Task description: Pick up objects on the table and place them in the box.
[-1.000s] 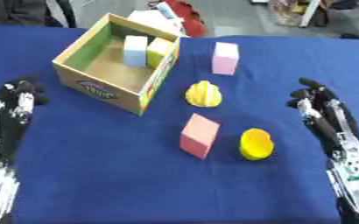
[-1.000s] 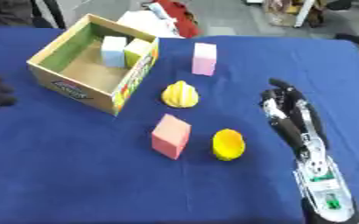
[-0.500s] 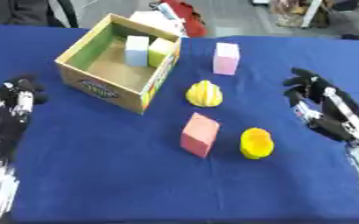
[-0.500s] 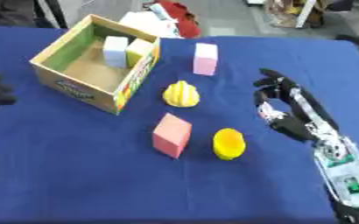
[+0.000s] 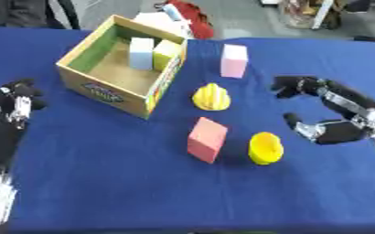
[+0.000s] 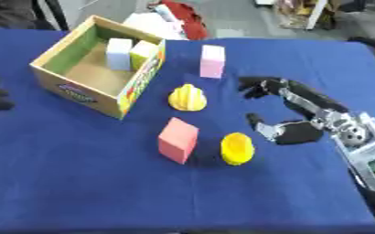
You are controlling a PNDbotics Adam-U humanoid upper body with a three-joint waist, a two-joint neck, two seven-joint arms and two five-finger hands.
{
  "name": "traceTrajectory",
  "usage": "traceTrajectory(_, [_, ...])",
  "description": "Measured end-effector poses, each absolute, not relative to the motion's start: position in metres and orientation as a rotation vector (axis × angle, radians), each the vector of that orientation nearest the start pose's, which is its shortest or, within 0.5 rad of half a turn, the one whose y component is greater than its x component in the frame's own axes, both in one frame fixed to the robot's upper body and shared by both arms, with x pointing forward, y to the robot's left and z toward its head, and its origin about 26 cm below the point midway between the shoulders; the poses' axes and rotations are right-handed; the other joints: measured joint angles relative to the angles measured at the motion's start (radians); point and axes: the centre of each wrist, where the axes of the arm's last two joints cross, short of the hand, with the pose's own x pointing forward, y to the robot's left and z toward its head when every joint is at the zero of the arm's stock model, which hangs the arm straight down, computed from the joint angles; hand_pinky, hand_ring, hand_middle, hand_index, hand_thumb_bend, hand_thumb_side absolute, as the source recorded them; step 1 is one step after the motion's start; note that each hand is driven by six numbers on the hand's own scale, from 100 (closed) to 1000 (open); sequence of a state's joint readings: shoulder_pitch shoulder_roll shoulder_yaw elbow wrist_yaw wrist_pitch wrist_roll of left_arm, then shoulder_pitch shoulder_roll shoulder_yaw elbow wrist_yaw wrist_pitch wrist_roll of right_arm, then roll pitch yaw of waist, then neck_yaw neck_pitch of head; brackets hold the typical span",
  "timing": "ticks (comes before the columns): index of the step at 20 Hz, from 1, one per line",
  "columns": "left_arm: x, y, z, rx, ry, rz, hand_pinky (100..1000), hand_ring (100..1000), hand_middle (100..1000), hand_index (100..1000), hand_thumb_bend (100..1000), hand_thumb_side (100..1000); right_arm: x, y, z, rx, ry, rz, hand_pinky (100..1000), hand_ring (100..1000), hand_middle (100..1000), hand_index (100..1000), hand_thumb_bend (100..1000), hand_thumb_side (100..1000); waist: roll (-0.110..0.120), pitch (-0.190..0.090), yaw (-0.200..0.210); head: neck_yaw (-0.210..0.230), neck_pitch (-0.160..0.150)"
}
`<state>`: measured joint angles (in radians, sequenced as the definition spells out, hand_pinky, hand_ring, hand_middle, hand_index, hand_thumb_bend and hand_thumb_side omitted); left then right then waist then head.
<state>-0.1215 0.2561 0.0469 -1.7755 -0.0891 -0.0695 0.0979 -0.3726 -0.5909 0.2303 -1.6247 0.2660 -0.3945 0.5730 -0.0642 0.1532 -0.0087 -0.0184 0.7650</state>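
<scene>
- Your surface (image 5: 103,183) is covered in blue cloth and fills most of the frame; grey floor and red and white clutter (image 5: 179,16) show along the top edge.
- The box (image 5: 110,93) sits upper left, its long axis running diagonally from upper left to lower right, open top up; a pale blue block (image 5: 141,53) and a yellow-green block (image 5: 165,54) stand inside.
- Centre: pink block (image 5: 233,61), ridged yellow piece (image 5: 211,97), tilted pink cube (image 5: 206,139), yellow cup-like piece (image 5: 265,148).
- Your right hand (image 6: 299,130) hovers just right of the cup-like piece, fingers (image 6: 259,87) spread, released, holding nothing.
- Your left hand (image 5: 14,103) hovers at the left edge, fingers relaxed.
</scene>
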Motion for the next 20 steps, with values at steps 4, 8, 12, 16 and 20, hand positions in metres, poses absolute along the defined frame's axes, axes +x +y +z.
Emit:
traceTrajectory(4, [0.299, 0.294, 0.092, 0.347, -1.963, -0.194, 678, 578, 582, 773, 100, 711, 0.349, -0.288, 0.136, -0.112, -1.672, 1.748, 821, 824, 867, 1000, 100, 545, 0.0, -0.004, -0.002, -0.001, 0.0])
traceTrajectory(8, [0.299, 0.295, 0.092, 0.349, -1.96, -0.199, 678, 578, 582, 773, 100, 711, 0.353, -0.287, 0.132, -0.115, -1.593, 1.826, 822, 825, 865, 1000, 100, 576, -0.001, -0.005, -0.002, -0.001, 0.0])
traceTrajectory(12, [0.299, 0.296, 0.092, 0.354, -1.959, -0.205, 677, 578, 582, 773, 100, 711, 0.356, -0.287, 0.125, -0.13, -1.527, 1.877, 824, 832, 872, 1000, 100, 596, -0.002, -0.005, 0.003, -0.001, 0.0])
traceTrajectory(16, [0.299, 0.296, 0.092, 0.356, -1.956, -0.205, 677, 578, 582, 773, 100, 712, 0.359, -0.29, 0.118, -0.165, -1.472, 1.907, 828, 842, 881, 1000, 100, 569, -0.002, -0.005, 0.003, -0.001, 0.0])
traceTrajectory(20, [0.299, 0.296, 0.091, 0.357, -1.953, -0.206, 677, 578, 582, 773, 100, 713, 0.363, -0.292, 0.117, -0.228, -1.449, 1.943, 838, 867, 906, 1000, 100, 537, -0.003, -0.005, 0.003, -0.001, 0.0])
